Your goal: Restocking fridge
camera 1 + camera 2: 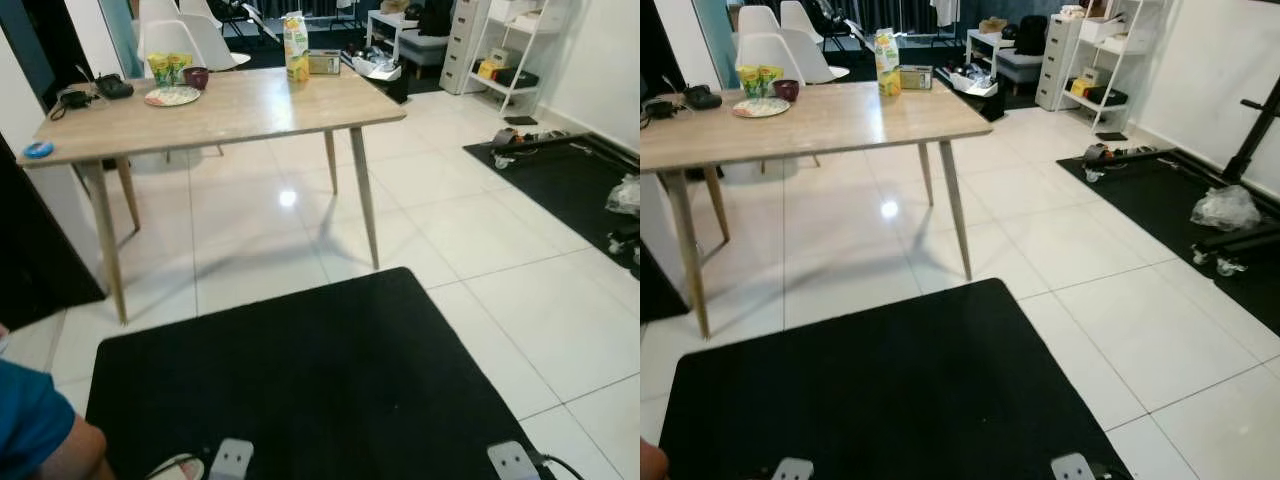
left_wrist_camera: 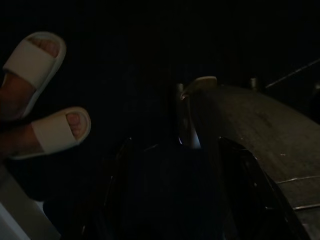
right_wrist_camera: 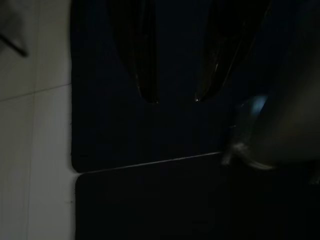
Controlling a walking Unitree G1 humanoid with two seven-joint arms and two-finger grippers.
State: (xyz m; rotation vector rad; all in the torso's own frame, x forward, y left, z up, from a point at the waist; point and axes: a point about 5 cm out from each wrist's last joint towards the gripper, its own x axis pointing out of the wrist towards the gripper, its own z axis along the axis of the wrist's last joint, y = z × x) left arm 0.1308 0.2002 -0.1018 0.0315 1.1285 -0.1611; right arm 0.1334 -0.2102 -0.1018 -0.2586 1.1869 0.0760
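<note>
While the robot stands on the black mat [image 1: 300,380] with both arms hanging down, you have nothing in either gripper yet. The right gripper [image 3: 172,97] points at the mat and the white tile beside it; its two fingers are apart, with only dark mat between them. The left gripper [image 2: 180,190] is in deep shade, so you cannot tell how its fingers stand. Near it you see a person's feet in white slippers [image 2: 47,100], and a blue sleeve [image 1: 30,415] appears at the robot's left, so someone is standing very close.

The things to restock are, I judge, on the wooden table [image 1: 250,110] ahead: a juice carton [image 1: 296,47] upright near the far edge, a yellow-green packet [image 1: 167,68] with a dark cup [image 1: 196,77] just beside it, and a plate [image 1: 172,96]. They are well apart from the robot, so you must walk forward first. I think the arms hang low to keep balance for walking. Please mind the person's feet when you step off.
</note>
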